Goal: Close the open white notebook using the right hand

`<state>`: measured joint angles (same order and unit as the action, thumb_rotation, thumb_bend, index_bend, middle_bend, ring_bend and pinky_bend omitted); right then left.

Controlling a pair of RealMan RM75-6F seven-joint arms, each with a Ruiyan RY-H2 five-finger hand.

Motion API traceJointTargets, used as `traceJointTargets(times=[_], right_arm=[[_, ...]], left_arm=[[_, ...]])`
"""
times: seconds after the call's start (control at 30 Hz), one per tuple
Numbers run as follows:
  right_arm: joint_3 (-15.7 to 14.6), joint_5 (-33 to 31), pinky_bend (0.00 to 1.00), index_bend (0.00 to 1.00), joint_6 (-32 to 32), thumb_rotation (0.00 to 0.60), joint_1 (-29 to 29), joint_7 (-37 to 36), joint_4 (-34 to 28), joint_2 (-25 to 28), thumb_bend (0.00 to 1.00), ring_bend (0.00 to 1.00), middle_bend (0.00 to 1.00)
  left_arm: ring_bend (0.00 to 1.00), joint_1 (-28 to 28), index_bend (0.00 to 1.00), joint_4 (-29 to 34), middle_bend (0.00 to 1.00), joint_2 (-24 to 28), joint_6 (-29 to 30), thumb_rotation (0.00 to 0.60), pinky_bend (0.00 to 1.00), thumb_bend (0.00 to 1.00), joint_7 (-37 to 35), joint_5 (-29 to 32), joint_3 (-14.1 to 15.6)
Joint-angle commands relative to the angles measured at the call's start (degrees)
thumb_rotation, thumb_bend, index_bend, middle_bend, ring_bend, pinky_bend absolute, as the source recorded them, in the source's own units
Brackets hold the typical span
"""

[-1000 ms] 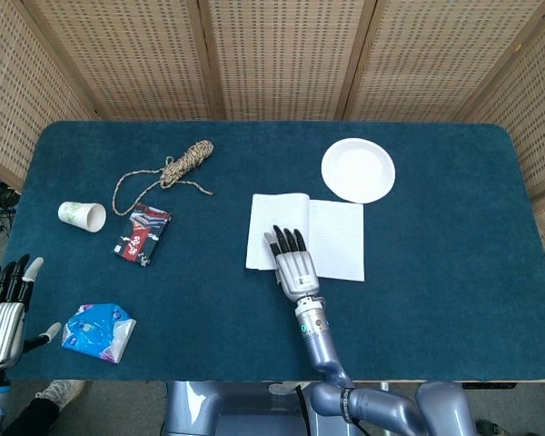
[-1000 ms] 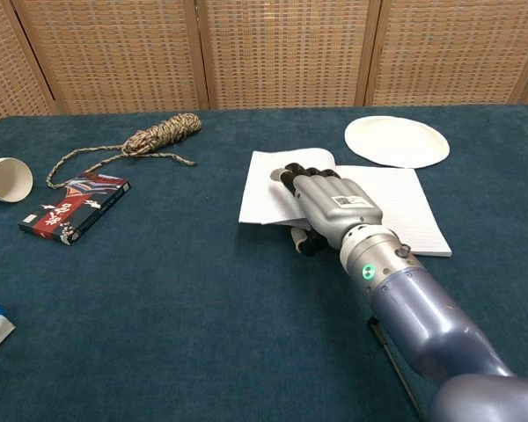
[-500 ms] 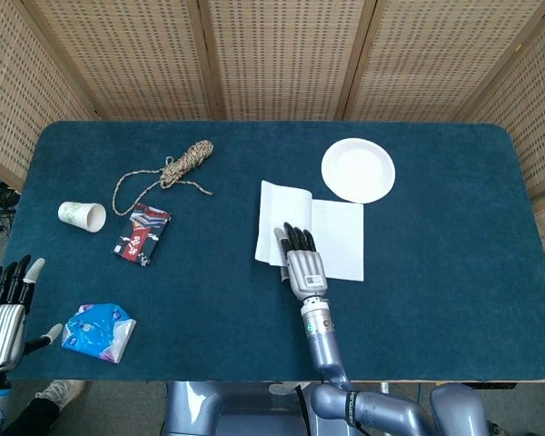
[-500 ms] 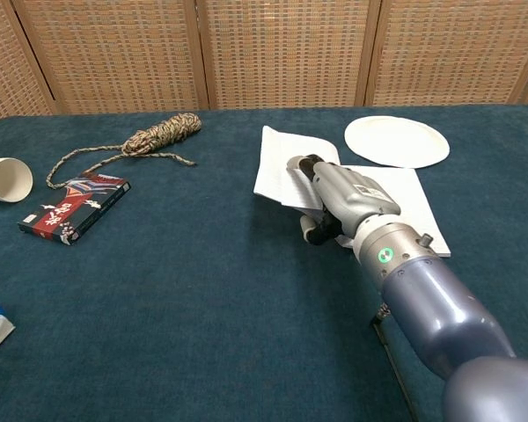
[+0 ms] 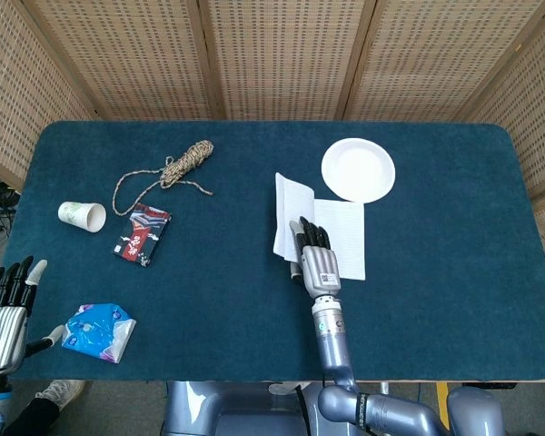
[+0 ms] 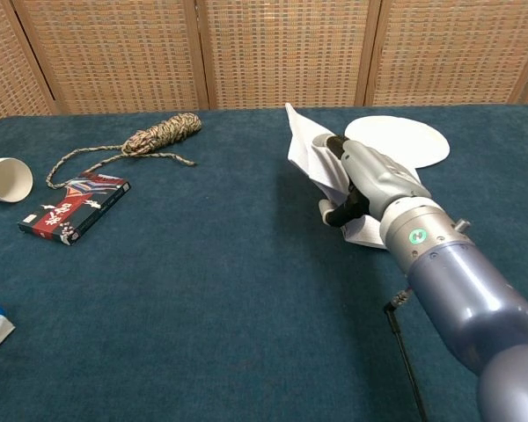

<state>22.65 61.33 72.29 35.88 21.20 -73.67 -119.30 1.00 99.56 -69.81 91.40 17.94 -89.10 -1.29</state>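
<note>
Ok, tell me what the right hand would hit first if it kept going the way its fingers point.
The right hand points toward the far edge, already against the notebook. Beyond it, probably the white plate, though depth is unclear.

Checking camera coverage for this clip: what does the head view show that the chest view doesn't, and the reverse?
Only the head view shows the left hand, open at the table's near left edge, and the whole blue packet. Only the chest view shows how steeply the notebook cover stands, lifted on the right hand. Both show that hand under the raised cover, the plate, rope, cup and red-black box.
</note>
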Motion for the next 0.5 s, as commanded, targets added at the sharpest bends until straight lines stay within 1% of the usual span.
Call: traceJointTargets(times=[0.03,0.5], right_arm=[[0.1,0.31,0.0,0.0,1.09,0.6,-0.78,-0.27,-1.57,0.93,0.62,0.0,0.0],[-0.74,-0.08,0.0,0.0,4.53,0.6,-4.17,0.12,-8.89,4.63,0.61,0.0,0.0]], left_arm=[[0.0,-0.1,0.0,0.19,0.0,0.1,0.24,0.6,0.0,0.07,0.02,-0.29,0.05],[0.0,-0.53,0.0,0.6,0.0,0.33,1.14,0.6,0.0,0.07,0.06,-1.4,0.16]])
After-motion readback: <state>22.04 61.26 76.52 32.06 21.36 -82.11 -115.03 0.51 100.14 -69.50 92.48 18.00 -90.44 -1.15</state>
